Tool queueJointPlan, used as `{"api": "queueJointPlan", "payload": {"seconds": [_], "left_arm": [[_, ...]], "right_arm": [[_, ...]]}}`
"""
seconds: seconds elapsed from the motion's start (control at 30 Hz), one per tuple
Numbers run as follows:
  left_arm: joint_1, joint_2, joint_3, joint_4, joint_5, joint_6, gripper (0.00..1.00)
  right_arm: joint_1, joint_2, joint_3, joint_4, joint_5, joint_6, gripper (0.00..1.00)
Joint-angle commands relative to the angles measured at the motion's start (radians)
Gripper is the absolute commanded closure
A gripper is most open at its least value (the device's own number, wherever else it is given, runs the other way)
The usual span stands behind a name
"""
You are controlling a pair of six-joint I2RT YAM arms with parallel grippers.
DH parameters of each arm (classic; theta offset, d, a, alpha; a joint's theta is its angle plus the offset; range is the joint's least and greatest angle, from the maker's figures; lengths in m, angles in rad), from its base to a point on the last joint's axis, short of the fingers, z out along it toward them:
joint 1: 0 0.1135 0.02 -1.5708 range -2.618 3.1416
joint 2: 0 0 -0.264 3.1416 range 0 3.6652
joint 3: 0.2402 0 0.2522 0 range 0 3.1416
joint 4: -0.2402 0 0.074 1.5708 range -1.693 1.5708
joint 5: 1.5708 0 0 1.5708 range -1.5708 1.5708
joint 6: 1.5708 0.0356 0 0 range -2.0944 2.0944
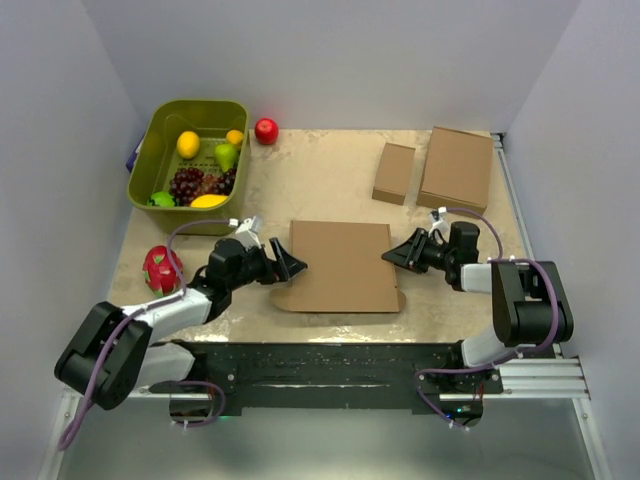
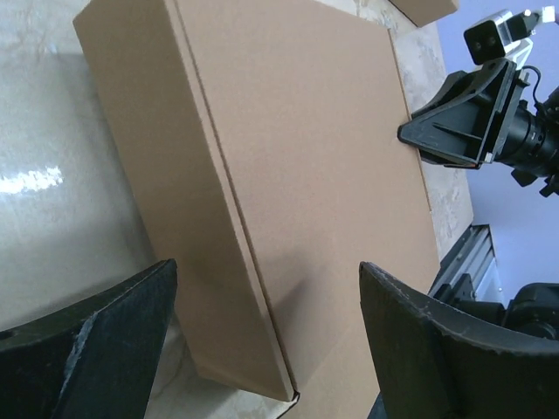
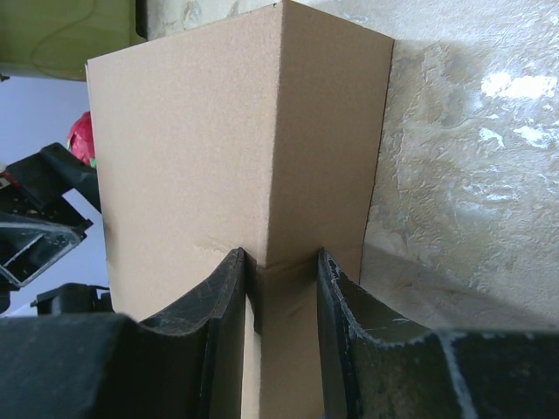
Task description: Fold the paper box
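Observation:
The paper box (image 1: 343,265) is a flat, closed-looking brown cardboard mailer in the middle of the table, with a rounded flap edge showing at its near side. My left gripper (image 1: 295,263) is at the box's left edge, open, its fingers (image 2: 96,345) spread wide on either side of the middle of that edge. My right gripper (image 1: 392,255) is at the box's right edge. In the right wrist view its jaws (image 3: 279,305) are closed on the box's upright side wall (image 3: 236,148).
A green basket (image 1: 200,104) of fruit stands at the back left, with a red apple (image 1: 266,130) beside it. A pink dragon fruit (image 1: 162,268) lies by the left arm. A small narrow box (image 1: 394,173) and a medium flat box (image 1: 457,168) lie at the back right.

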Motion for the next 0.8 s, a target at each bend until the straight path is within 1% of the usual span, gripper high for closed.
{"api": "queueJointPlan", "payload": {"seconds": [0.0, 0.2, 0.37, 0.57, 0.7, 0.73, 0.77], "left_arm": [[0.011, 0.048, -0.039, 0.134, 0.027, -0.1, 0.11], [0.011, 0.114, -0.056, 0.192, 0.032, -0.122, 0.1], [0.011, 0.183, -0.073, 0.339, 0.102, -0.174, 0.11], [-0.002, 0.258, -0.091, 0.482, 0.144, -0.229, 0.14], [-0.024, 0.283, -0.085, 0.554, 0.145, -0.26, 0.21], [-0.038, 0.285, -0.081, 0.562, 0.142, -0.263, 0.26], [-0.044, 0.283, -0.073, 0.557, 0.136, -0.263, 0.29]], "right_arm": [[0.004, 0.024, -0.034, -0.151, -0.011, -0.006, 1.0], [0.004, 0.028, -0.032, -0.151, -0.011, -0.01, 1.0], [0.004, 0.034, -0.032, -0.148, -0.012, -0.012, 1.0], [0.004, 0.033, -0.031, -0.151, -0.012, -0.012, 1.0], [0.002, 0.034, -0.032, -0.152, -0.009, -0.018, 1.0], [0.004, 0.034, -0.032, -0.152, -0.009, -0.019, 1.0], [0.004, 0.033, -0.031, -0.152, -0.008, -0.021, 1.0]]}}
